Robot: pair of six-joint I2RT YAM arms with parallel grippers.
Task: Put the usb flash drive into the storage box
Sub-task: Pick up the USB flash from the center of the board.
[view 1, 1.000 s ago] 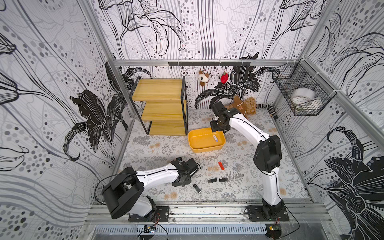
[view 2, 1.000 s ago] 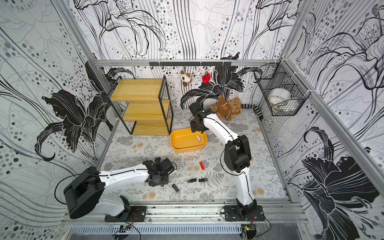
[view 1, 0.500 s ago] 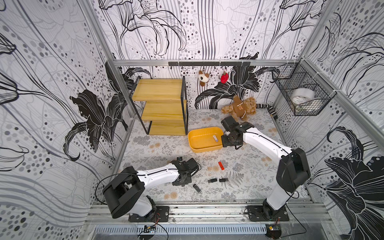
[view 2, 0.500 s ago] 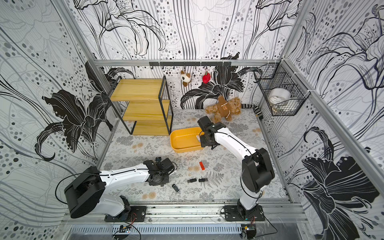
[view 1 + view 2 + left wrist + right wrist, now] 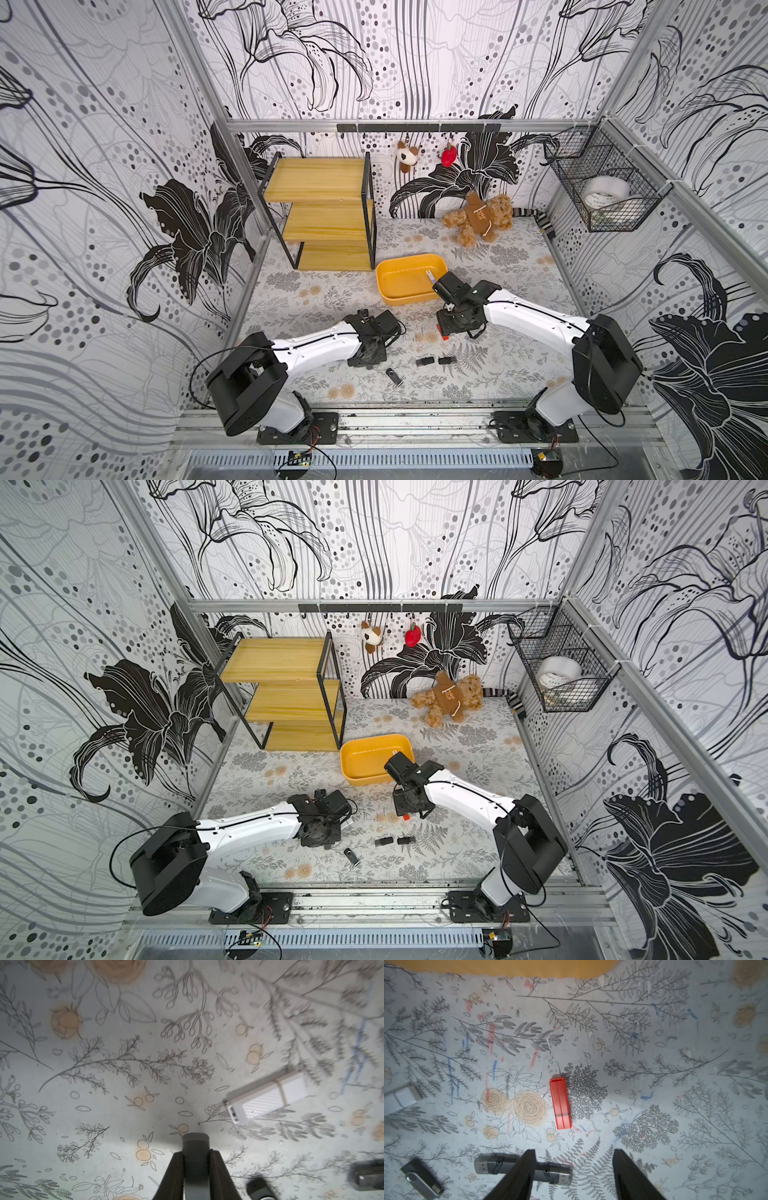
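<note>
Wooden shelf (image 5: 316, 178) stands back left on the bench (image 5: 324, 299); a teddy bear (image 5: 478, 218) lies by the back wall; plush dog (image 5: 406, 156) and strawberry (image 5: 449, 154) hang from a rail (image 5: 415, 127); a wire basket (image 5: 623, 216) holds a tape roll (image 5: 604, 192).

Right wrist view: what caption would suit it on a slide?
Open end effector hovers over a red flash drive on the flowered table, yellow box beyond.

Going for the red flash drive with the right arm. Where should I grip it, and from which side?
Take the red flash drive across its narrow width at mid-body, coming straight down: it lies flat on the mat with both long sides free. The open right gripper is aligned for that pinch.
</note>
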